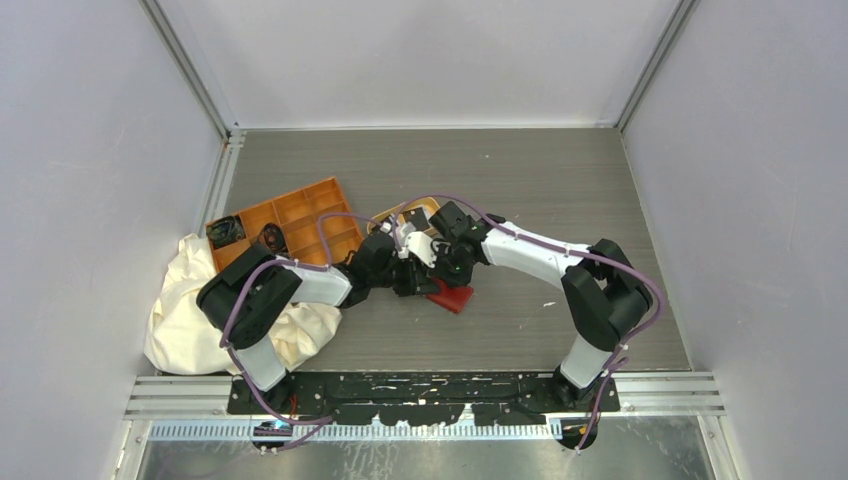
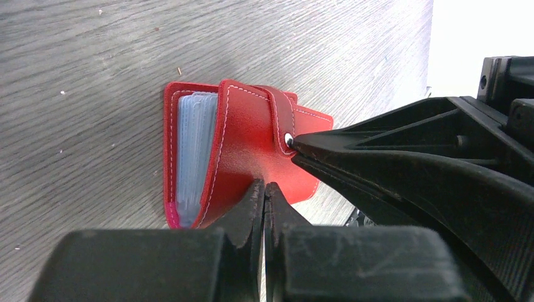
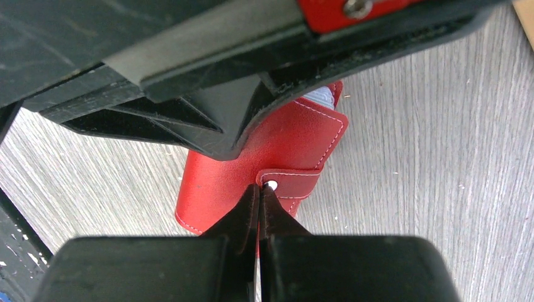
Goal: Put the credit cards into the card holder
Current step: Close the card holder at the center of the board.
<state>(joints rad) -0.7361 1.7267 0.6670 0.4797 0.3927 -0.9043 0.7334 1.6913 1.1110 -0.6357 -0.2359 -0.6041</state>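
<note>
The red card holder [image 2: 242, 157] lies half open on the table [image 2: 94, 63]. The left gripper [image 2: 264, 190] and the right gripper [image 3: 260, 192], both pressed together, touch its cover and snap tab [image 3: 293, 182]. It looks light, soft and floppy; better to hold the cover edge.

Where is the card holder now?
The card holder lies near the table centre in the top view, at the tips of the left gripper and right gripper.

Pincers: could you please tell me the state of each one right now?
Left pincer: closed, tips on the card holder cover; grip unclear.
Right pincer: closed, tips at its snap tab; grip unclear.
</note>
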